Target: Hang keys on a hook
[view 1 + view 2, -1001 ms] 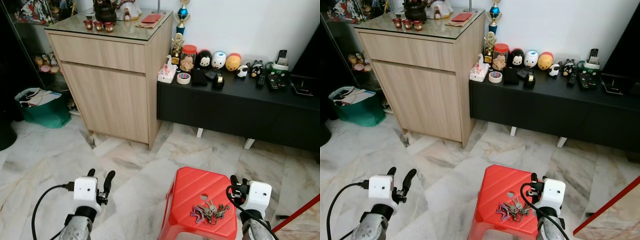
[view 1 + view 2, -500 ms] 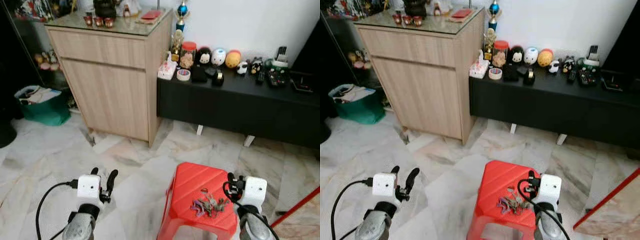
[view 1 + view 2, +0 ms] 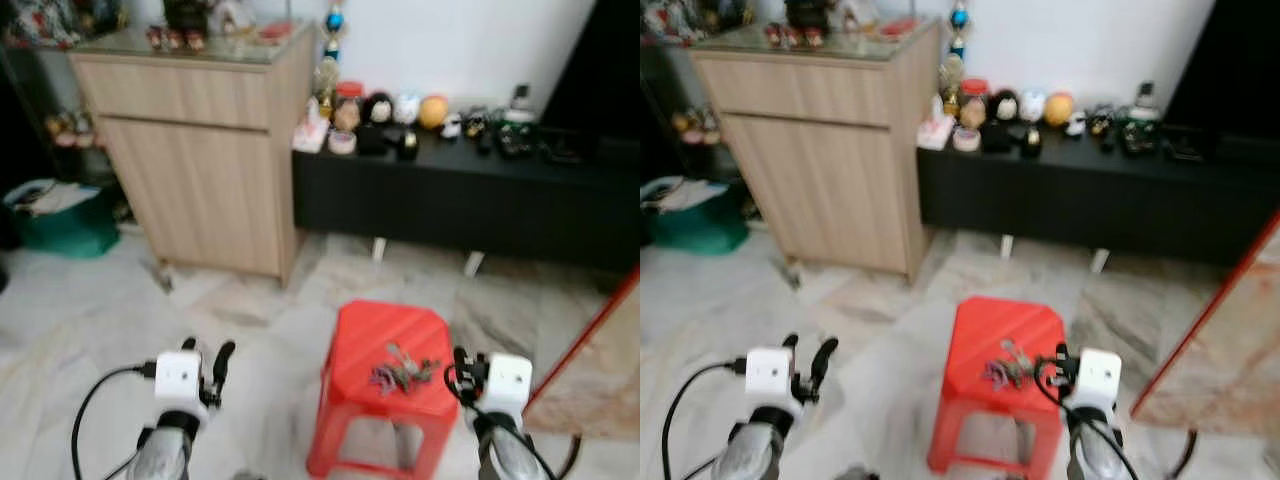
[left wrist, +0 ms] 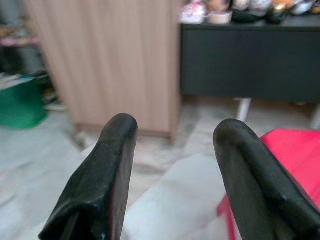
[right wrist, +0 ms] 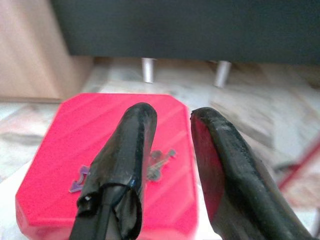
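Observation:
A bunch of keys [image 3: 400, 372] lies on top of a small red plastic stool [image 3: 350, 350] on the marble floor. My right gripper [image 3: 461, 358] is held low at the stool's right edge, just right of the keys, open with nothing between its fingers. In the right wrist view the keys [image 5: 161, 167] lie on the red stool [image 5: 85, 135] beyond the black fingers [image 5: 135, 135], partly hidden by them. My left gripper [image 3: 207, 348] is open over bare floor left of the stool, and its fingers [image 4: 117, 150] stand well apart. The head views are blurred.
A tall wooden cabinet [image 3: 200, 150] stands at the back left. Beside it a low black bench [image 3: 450, 200] holds several figurines and small items. A green bag [image 3: 55, 215] sits at the far left. A red-edged stone slab [image 3: 600, 350] leans in at the right.
The whole picture has shifted and blurred: the camera moved, and the stool now shows down to its legs. Keys keep their places relative to the stool; both grippers have shifted back relative to it.

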Robot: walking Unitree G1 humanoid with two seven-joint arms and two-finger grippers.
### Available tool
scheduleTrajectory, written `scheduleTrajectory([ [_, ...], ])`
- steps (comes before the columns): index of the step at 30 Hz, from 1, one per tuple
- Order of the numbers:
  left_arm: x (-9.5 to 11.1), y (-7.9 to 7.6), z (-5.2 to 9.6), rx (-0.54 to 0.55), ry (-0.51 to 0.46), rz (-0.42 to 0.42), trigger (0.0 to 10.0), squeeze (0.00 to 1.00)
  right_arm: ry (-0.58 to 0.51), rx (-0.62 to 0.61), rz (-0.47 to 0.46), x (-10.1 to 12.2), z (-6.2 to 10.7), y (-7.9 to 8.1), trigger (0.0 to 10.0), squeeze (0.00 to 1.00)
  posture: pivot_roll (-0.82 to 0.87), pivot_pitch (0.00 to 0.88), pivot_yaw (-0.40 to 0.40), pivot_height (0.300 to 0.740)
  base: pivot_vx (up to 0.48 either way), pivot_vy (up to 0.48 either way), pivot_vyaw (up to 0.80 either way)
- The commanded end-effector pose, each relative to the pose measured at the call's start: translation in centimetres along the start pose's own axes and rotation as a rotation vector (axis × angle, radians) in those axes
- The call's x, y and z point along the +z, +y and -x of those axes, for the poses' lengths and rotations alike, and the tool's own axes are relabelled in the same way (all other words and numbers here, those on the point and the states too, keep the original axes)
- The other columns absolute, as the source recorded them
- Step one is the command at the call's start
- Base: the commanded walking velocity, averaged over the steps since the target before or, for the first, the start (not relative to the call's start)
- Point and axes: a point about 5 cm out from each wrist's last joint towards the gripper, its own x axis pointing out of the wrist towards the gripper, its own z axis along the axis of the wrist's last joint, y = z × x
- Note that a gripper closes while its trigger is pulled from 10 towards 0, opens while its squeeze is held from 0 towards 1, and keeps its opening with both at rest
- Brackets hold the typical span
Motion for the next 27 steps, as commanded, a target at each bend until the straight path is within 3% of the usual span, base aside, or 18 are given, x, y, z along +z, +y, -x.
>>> scheduleTrajectory([
  [1,-1.17,-0.17,0.68,-0.007,0.058,-0.004,10.0,0.00,0.003,0.009,-0.004,0.05,-0.12,0.26,10.0,0.00,0.03,0.010,-0.035,0.657,0.000,0.000,0.00],
  [27,-1.42,-0.69,0.34,-0.039,0.068,0.024,10.0,0.00,0.027,0.082,-0.022,-0.26,-0.35,1.24,10.0,0.00,0.03,0.000,-0.037,0.634,0.000,0.000,0.00],
])
